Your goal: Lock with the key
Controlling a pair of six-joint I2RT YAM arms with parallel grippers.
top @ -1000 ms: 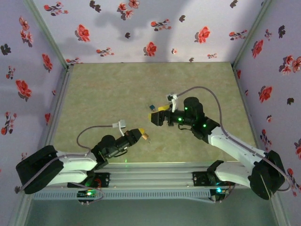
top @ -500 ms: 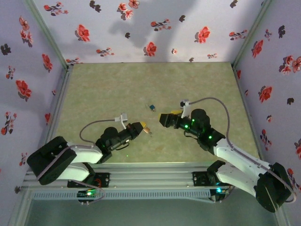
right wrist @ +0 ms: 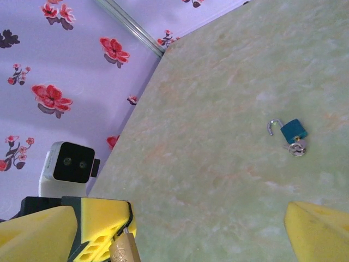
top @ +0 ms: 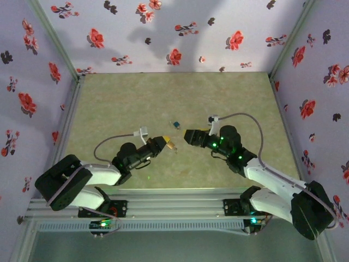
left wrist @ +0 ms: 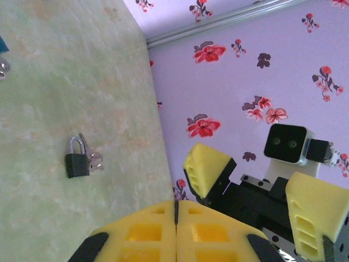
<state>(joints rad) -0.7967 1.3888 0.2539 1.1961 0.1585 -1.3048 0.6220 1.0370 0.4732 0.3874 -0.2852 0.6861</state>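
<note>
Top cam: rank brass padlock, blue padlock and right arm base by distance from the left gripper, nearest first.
1. brass padlock: held at the tip of the left gripper.
2. blue padlock: lying just beyond, toward the back.
3. right arm base: near edge, far to the right.

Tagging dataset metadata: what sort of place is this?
Probably a lab test enclosure, not a home: floral-papered walls box in a green marbled tabletop, with two robot arms on an aluminium rail at its near edge.
</note>
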